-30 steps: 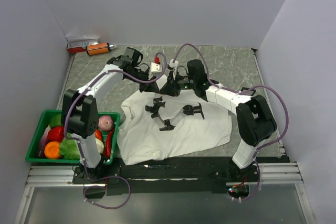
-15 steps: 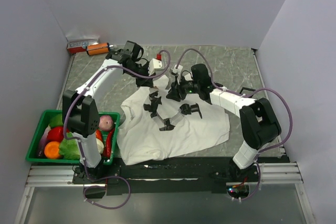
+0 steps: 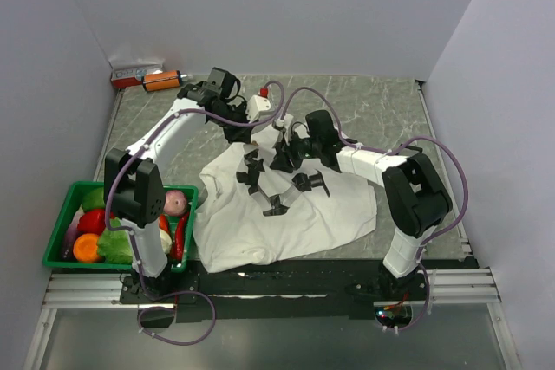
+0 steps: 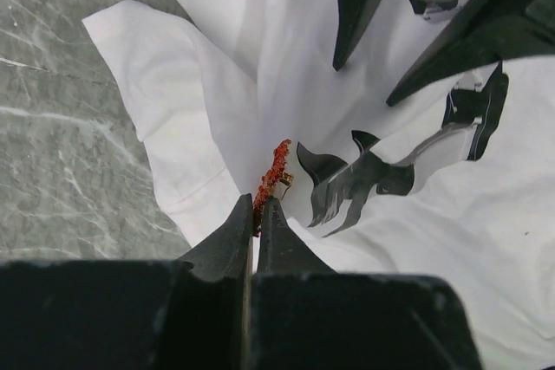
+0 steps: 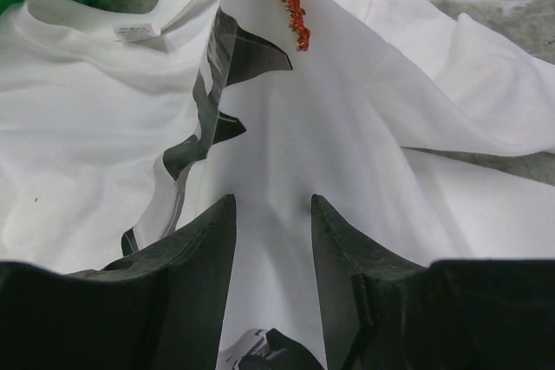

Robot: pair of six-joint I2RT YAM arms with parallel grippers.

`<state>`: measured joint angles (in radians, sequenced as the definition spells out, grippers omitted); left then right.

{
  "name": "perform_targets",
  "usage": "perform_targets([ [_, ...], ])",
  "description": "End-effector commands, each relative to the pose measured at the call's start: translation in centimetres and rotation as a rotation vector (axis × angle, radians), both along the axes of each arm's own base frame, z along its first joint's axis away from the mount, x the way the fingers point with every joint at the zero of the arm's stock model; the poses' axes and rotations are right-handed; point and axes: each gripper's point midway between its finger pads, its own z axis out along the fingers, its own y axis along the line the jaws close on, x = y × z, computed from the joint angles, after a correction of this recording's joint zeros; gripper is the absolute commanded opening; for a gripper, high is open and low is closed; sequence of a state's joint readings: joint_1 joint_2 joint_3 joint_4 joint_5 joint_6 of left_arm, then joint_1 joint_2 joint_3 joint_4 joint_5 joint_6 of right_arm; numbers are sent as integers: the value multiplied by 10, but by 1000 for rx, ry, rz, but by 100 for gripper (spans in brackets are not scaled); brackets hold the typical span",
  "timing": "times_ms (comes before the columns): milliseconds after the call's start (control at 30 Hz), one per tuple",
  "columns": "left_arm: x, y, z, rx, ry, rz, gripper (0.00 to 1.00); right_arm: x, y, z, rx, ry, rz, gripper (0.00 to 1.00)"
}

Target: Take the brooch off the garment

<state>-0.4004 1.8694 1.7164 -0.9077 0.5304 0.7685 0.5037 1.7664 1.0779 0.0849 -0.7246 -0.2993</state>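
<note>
The left pincer (image 4: 257,210) is clamped on the near end of the brooch (image 4: 272,175), which is pinned at a raised peak of the garment (image 4: 199,110). The right pincer (image 5: 272,214) is spread astride the cloth. The pull is best made along the pin, with the cloth held down. The brooch's long axis is aligned with the left fingers, and its far end is pointed away from them.

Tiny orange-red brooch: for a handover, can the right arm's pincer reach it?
Probably yes: the brooch stands exposed on the white cloth T-shirt, ahead of the open right pincer, though the left pincer grips it.
</note>
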Motion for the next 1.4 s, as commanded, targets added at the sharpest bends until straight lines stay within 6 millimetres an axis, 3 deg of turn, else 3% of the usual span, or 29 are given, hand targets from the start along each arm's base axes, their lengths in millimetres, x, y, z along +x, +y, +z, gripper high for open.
perform_targets([
  [0,10,-10,22,-84,-37,85,1,7,14,17,39,-41,14,44],
  [133,10,-16,18,-111,-4,145,1,-4,12,15,40,-11,32,17],
  [233,13,-13,12,-69,-33,142,1,-8,10,19,44,-8,35,8],
  [267,15,-12,13,-60,-47,141,1,-7,10,22,47,-15,28,11],
  [400,24,-7,16,-27,-92,150,1,-4,17,45,111,-39,-13,41],
  [533,26,-9,12,-27,-63,160,1,2,32,42,127,-67,-36,50],
  [733,20,-11,7,-34,3,189,1,19,59,35,137,-81,-60,52],
  [867,16,-11,6,-34,32,207,1,36,63,28,108,-90,-127,41],
  [900,15,-11,5,-34,35,208,1,38,62,28,108,-91,-135,29],
  [1033,14,-7,-4,-16,43,218,1,40,55,36,98,-114,-144,3],
  [1367,16,4,-18,47,-27,171,1,19,12,74,133,-140,-152,0],
])
